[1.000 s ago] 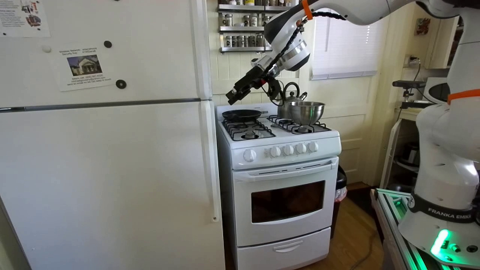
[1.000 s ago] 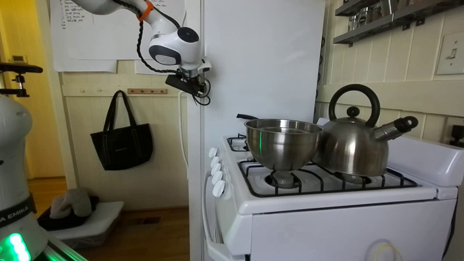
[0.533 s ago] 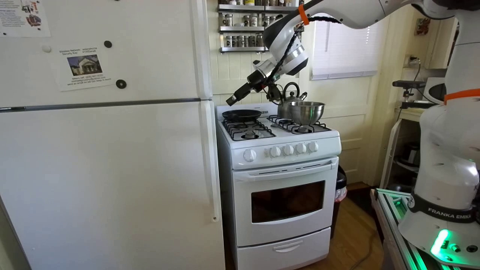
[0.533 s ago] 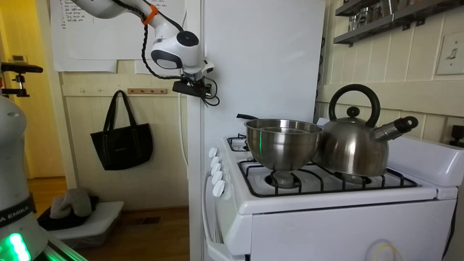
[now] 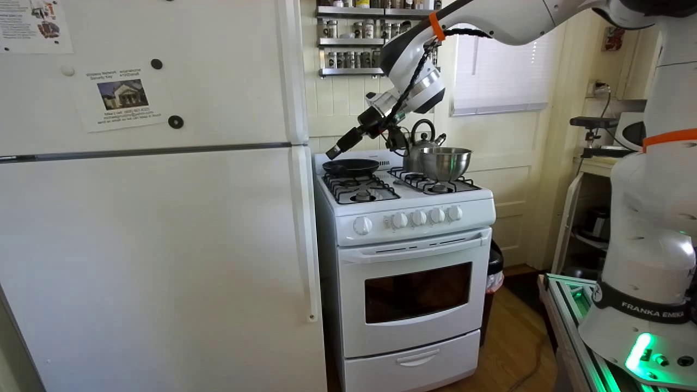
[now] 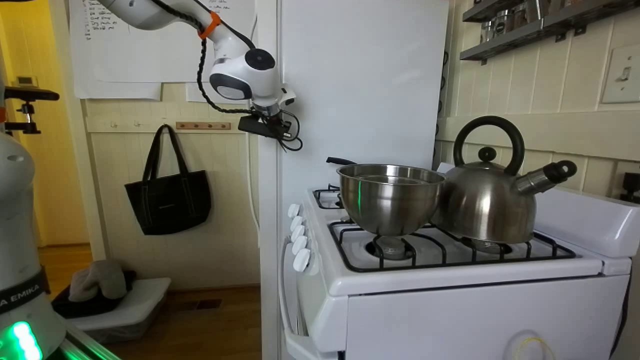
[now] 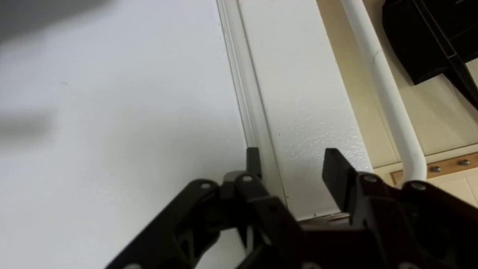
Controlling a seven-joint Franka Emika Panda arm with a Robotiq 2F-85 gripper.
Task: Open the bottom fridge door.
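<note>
In an exterior view I'm seeing a black bag (image 6: pixel 172 202) hanging at left on a cream wall (image 6: pixel 230 200), a white stove (image 6: pixel 470 315) standing at lower right. In an exterior view, the bottom fridge door (image 5: pixel 152 267) is sitting shut at lower left, plain white, handle (image 5: pixel 310 234) running down its right edge. In the wrist view my gripper (image 7: pixel 293 162) is showing at bottom, jaws standing apart.
</note>
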